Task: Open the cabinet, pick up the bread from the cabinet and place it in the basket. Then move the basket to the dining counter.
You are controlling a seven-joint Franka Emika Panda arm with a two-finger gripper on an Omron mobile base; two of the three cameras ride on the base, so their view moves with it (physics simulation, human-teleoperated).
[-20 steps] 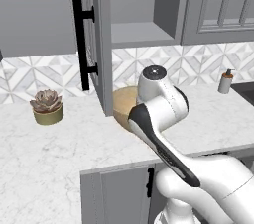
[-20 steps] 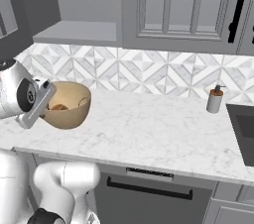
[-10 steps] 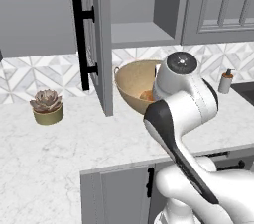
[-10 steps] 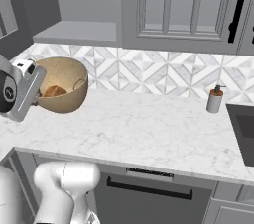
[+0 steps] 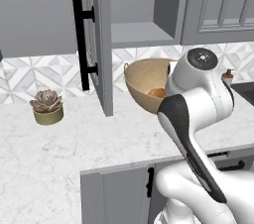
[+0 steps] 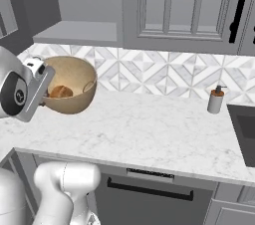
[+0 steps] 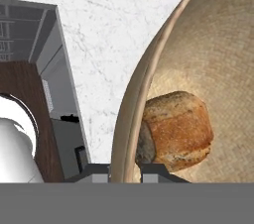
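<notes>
1. The bread point(image 7: 176, 130) lies inside the basket point(image 7: 218, 64), low against its near wall. From the left base view the bread point(image 5: 158, 92) peeks out beside my arm, and from the right base view the roll point(image 6: 61, 91) sits at the bottom of the basket.
2. The basket point(image 5: 144, 82) is tipped toward me, its mouth facing the base cameras, and it looks raised clear of the worktop point(image 5: 59, 143). In the right base view the basket point(image 6: 74, 87) hangs just to the right of my hand.
3. My gripper point(image 7: 124, 168) straddles the basket's rim: one fingertip sits outside the wall, the other inside, right beside the bread. I am pinching the rim between them.
4. Behind and above the basket, the cabinet point(image 5: 144, 5) stands open, its door point(image 5: 94, 39) swung out toward me with the black bar handle point(image 5: 79, 39) on its face. The shelf just above the basket is bare.
5. Left of the basket, past the door, a small succulent in a green pot point(image 5: 47, 106) stands on the worktop.
6. Well to the right of the basket, a soap dispenser point(image 6: 215, 99) stands near the wall tiles point(image 6: 164, 72), beside the edge of a sink point(image 6: 244, 132).
</notes>
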